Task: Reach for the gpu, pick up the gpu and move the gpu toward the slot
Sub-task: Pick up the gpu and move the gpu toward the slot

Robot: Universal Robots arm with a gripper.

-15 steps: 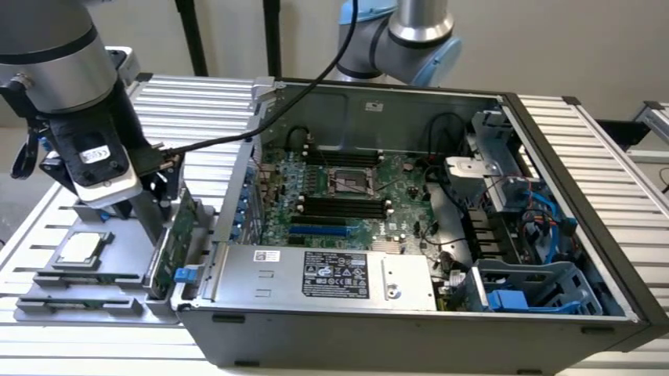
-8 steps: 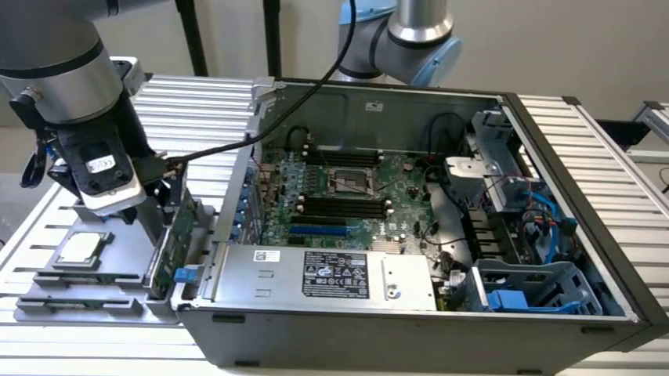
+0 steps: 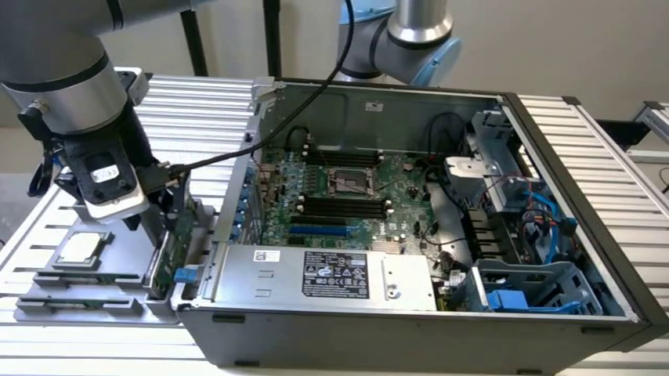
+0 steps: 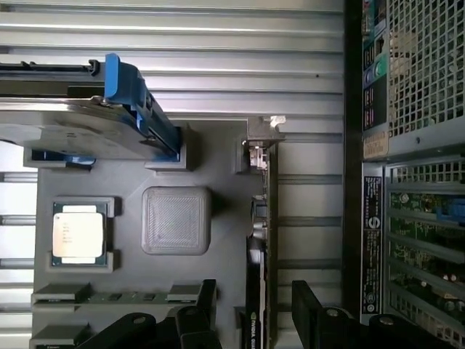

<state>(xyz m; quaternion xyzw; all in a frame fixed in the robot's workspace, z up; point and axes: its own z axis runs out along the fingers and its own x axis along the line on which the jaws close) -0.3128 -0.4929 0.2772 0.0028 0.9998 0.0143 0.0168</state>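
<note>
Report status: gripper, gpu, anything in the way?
Gripper open, fingers either side of gpu. Gpu on edge in tray, not gripped. Nothing blocking.

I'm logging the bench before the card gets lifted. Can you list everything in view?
table: one, silver slats, under everything.
computer case: one, dark grey, open, on the table.
motherboard: one, green, inside the computer case.
tray: one, grey, beside the computer case.
gpu: one, green, edge-on in the tray.
processor chip: one, silver, in a tray recess.
hard drive: one, silver with blue rails, on the tray.
memory sticks: two, dark, in tray slots.
pincer: one, black, open, straddling the gpu.
</note>
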